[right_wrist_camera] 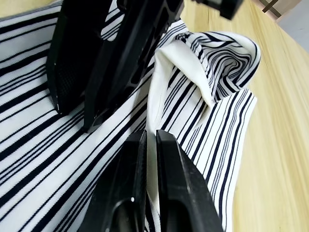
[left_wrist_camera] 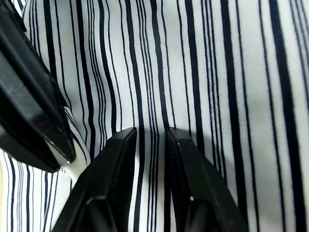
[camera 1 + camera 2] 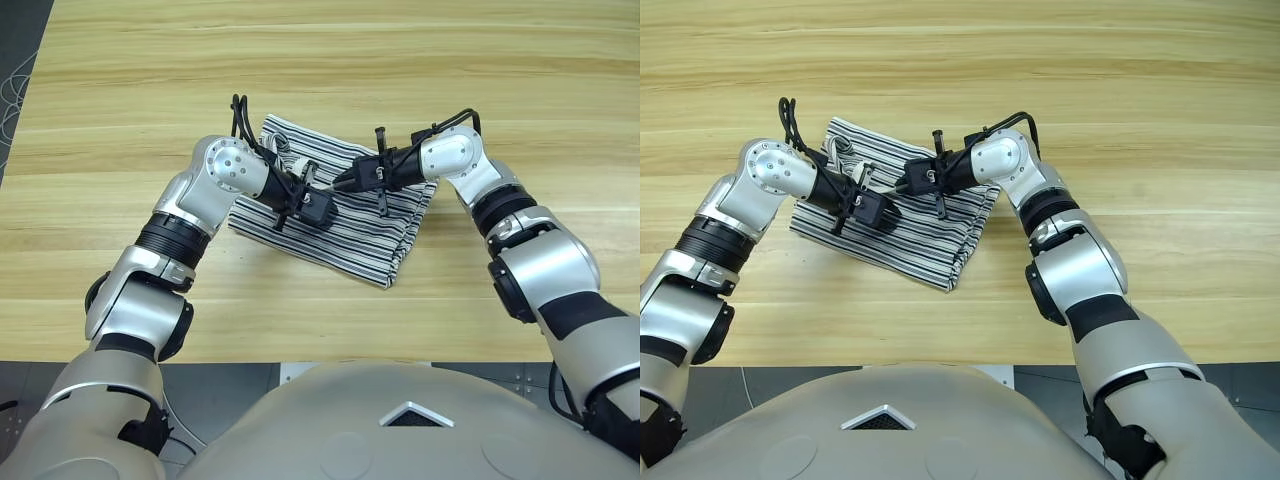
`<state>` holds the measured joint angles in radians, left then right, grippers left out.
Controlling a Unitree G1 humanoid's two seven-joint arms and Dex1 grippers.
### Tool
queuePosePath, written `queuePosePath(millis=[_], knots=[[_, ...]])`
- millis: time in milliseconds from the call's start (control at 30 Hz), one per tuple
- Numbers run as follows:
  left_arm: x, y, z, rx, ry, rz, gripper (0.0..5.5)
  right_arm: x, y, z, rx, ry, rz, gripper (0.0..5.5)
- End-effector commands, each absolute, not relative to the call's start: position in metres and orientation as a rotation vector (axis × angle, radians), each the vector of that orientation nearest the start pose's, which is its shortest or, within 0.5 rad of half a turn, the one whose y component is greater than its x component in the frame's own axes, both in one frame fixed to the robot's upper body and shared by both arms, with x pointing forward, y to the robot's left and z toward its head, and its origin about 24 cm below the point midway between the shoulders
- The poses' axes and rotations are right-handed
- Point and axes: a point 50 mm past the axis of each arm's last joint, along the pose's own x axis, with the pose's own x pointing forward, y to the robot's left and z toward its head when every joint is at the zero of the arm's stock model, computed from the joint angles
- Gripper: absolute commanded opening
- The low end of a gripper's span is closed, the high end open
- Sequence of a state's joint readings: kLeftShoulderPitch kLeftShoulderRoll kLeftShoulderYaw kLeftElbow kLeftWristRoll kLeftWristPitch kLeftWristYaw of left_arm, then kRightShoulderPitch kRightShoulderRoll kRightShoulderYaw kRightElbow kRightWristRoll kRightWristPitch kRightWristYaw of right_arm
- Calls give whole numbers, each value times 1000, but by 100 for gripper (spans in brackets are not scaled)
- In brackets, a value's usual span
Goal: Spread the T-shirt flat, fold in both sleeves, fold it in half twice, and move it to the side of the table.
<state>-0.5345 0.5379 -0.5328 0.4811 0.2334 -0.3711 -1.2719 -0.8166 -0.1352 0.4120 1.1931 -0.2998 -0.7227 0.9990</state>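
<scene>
**T-shirt folded small at mid-counter, both grippers on it**

The black-and-white striped T-shirt [image 3: 355, 240] is seen folded into a compact, roughly rectangular packet. It is laid askew on the pale wooden counter [image 3: 320, 60], about midway across it and well apart from every edge. On the robot's right side of the packet a thick, layered fold is formed. At the far corner a loose part of the cloth [image 1: 212, 58] is bunched and turned up, with its white inner side exposed.

The left gripper [image 2: 150, 133] is placed in from the left and held low over the far half of the packet. Its jaws are drawn nearly together, with only a narrow slit left between them. Striped cloth is seen through the slit, but whether any of it is pinched cannot be told.

The right gripper [image 1: 150, 134] is placed in from the right, tip to tip with the left one and just beside it, over the same part of the shirt. Its jaws are closed to a thin slit. A pale, turned-up edge of the T-shirt runs into that slit, so the edge appears to be held.

Black cables [image 3: 238, 112] are looped above both wrists.
</scene>
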Motion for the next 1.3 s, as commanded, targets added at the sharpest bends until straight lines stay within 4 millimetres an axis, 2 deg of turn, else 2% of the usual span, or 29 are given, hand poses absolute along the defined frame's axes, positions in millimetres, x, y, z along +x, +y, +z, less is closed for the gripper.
queuePosePath(millis=[33, 167, 267, 400, 467, 567, 700, 967, 1300], knots=[[279, 136, 36, 1043, 364, -1701, 118, 324, -59, 33, -893, 103, 1494, 34], [280, 139, 34, 1038, 369, -1693, 118, 348, -72, 39, -1010, 154, 1216, 34], [281, 141, 33, 1037, 371, -1687, 118, 356, -77, 41, -1063, 150, 1094, 34], [281, 142, 30, 1035, 378, -1686, 118, 364, -78, 47, -1040, 122, 980, 34], [281, 142, 29, 1033, 379, -1684, 118, 359, -72, 50, -980, 76, 1052, 34], [281, 142, 29, 1031, 382, -1685, 118, 341, -60, 55, -797, -27, 1305, 34], [280, 141, 30, 1022, 373, -1706, 118, 325, -64, 46, -745, -5, 1497, 34], [273, 140, 38, 1013, 322, -1750, 118, 312, -62, 31, -753, 64, 1614, 34], [275, 135, 42, 1012, 312, -1744, 118, 311, -41, 31, -789, 89, 1653, 34]])
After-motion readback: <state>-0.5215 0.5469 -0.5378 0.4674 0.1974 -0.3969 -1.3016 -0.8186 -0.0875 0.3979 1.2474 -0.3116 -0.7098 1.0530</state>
